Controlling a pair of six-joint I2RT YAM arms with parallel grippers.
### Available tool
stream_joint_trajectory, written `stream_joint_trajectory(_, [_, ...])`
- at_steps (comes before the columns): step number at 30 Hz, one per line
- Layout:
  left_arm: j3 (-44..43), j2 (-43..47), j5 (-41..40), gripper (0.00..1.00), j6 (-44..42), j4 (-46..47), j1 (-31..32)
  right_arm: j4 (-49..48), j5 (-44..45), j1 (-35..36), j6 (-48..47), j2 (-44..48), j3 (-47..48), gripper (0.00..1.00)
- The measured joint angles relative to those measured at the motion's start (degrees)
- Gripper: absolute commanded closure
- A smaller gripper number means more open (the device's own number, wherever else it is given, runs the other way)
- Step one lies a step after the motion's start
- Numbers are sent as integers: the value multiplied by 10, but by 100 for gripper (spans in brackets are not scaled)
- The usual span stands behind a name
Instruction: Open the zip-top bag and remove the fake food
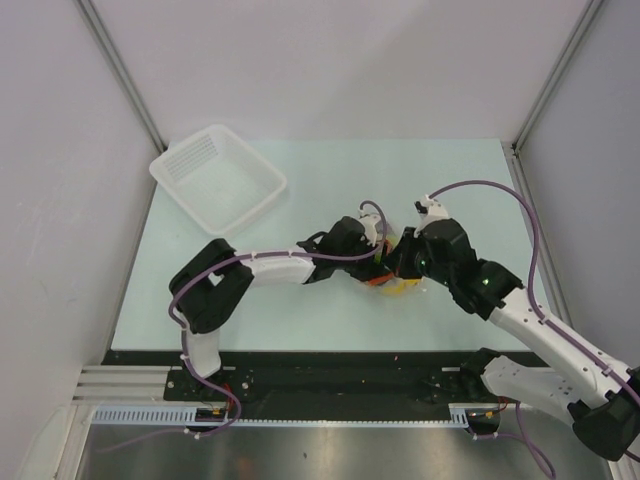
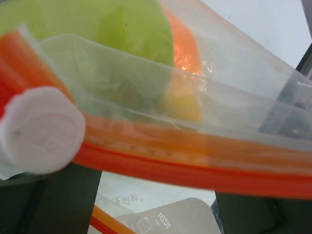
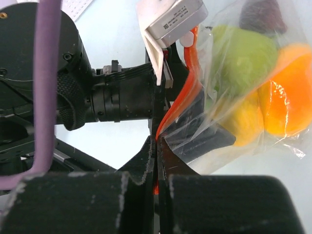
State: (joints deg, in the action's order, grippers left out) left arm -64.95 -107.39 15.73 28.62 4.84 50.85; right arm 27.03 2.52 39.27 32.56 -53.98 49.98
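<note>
The zip-top bag (image 1: 398, 286) is held up between my two grippers at the table's middle. My right gripper (image 3: 158, 139) is shut on its red-orange zip strip (image 3: 187, 83); it also shows in the top view (image 1: 402, 262). My left gripper (image 2: 156, 204) has its fingers (image 2: 46, 204) wide apart, with one lip of the zip strip (image 2: 195, 165) lying across them. A second lip (image 2: 105, 219) hangs lower. The fake food is inside the bag: a green pear (image 3: 243, 58), an orange fruit (image 3: 287, 92), a yellow piece (image 3: 243, 122) and a dark piece (image 3: 261, 17).
A white slotted basket (image 1: 215, 185) stands at the table's far left corner. A blurred white round thing (image 2: 34, 129) sits at the left end of the zip strip. Cables loop above both wrists.
</note>
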Motion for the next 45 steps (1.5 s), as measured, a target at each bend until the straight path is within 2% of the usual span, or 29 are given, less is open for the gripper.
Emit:
stream_joint_trajectory(4, [19, -14, -4, 17, 40, 54, 3, 0, -3, 0, 8, 12, -13, 100])
stream_joint_trajectory(7, [27, -20, -19, 26, 61, 83, 9, 0, -3, 0, 13, 16, -18, 100])
stream_joint_trajectory(10, [28, -25, -37, 39, 75, 105, 14, 0, -3, 0, 16, 20, -22, 100])
stream_joint_trajectory(11, [28, -27, -40, 51, 77, 111, 14, 0, -4, 1, 18, 20, -23, 100])
stream_joint_trajectory(14, [28, -31, -53, 66, 87, 131, 18, 0, -5, 2, 20, 21, -24, 100])
stream_joint_trajectory(16, [31, -31, -61, 71, 89, 144, 19, 0, -4, 3, 20, 21, -24, 100])
stream_joint_trajectory(17, [34, -30, -65, 78, 89, 149, 19, 1, -4, 3, 20, 22, -24, 100])
stream_joint_trajectory(21, [43, -27, -75, 88, 83, 149, 19, 1, 0, 4, 19, 26, -24, 100])
stream_joint_trajectory(22, [46, -25, -78, 94, 81, 146, 19, 1, 1, 4, 18, 27, -24, 100])
stream_joint_trajectory(24, [54, -17, -87, 96, 72, 137, 19, 2, 2, 4, 17, 27, -24, 100])
stream_joint_trajectory(26, [63, -8, -96, 94, 62, 126, 19, 2, 3, 4, 17, 27, -24, 100])
stream_joint_trajectory(29, [73, 10, -99, 70, 49, 115, 19, 3, 0, 4, 19, 31, -24, 100])
stream_joint_trajectory(30, [78, 19, -99, 54, 44, 113, 19, 3, -2, 4, 22, 32, -24, 100])
stream_joint_trajectory(33, [99, 52, -99, 38, 34, 113, 19, -5, -27, 6, 38, 31, -24, 100])
stream_joint_trajectory(39, [102, 83, -89, 19, 24, 96, 19, -71, -80, 36, 72, -1, -27, 100])
stream_joint_trajectory(44, [103, 84, -80, 14, 26, 74, 23, -100, -95, 42, 90, -16, -42, 100])
stream_joint_trajectory(45, [103, 83, -79, 8, 27, 70, 25, -100, -95, 41, 90, -14, -45, 100])
